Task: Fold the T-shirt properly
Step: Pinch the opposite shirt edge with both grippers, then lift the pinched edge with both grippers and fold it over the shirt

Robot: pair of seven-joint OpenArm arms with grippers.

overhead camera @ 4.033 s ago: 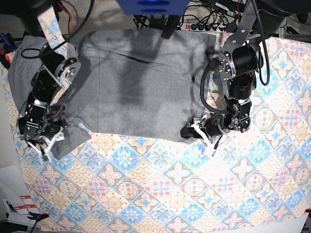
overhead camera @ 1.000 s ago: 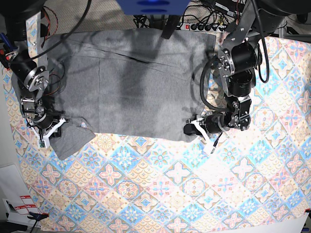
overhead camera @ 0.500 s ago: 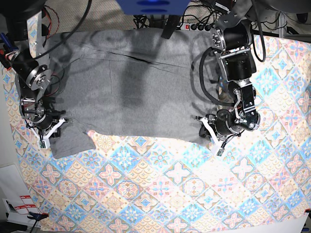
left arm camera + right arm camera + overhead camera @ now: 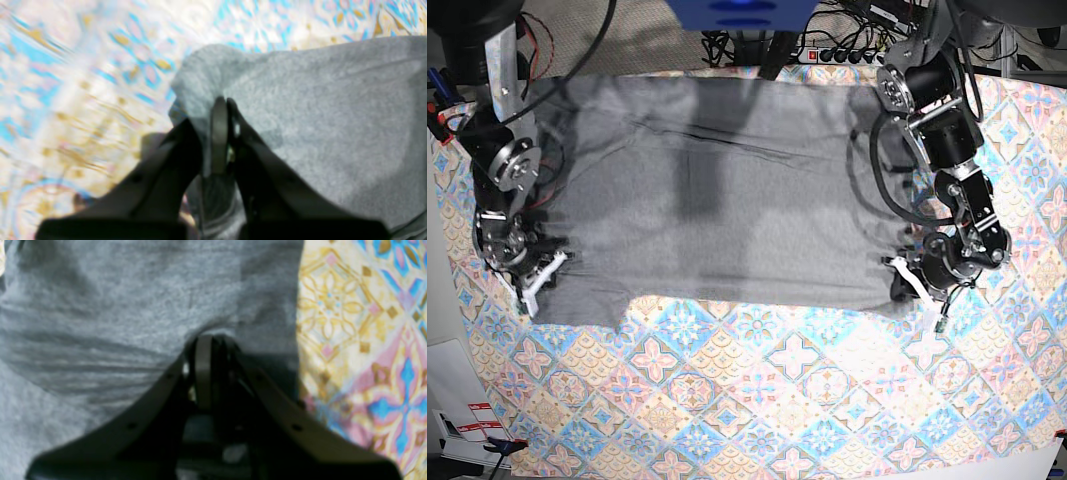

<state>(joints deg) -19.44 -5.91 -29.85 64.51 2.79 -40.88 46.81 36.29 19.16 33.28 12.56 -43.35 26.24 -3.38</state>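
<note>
Lying flat on the tile-patterned cloth (image 4: 777,400) covering the tabletop, the T-shirt (image 4: 717,215) is running its long axis left to right across the far half of the base view. Its near edge is stretching between the two arms. The left gripper (image 4: 905,283), at the base view's right, is pinching the near right corner, jaws clenched on a fold of grey knit, as the left wrist view (image 4: 222,103) is confirming. The right gripper (image 4: 539,280), at the near left corner, is clamping fabric likewise; only its wrist view (image 4: 208,340) is showing the wrinkles gathering toward those jaws.
</note>
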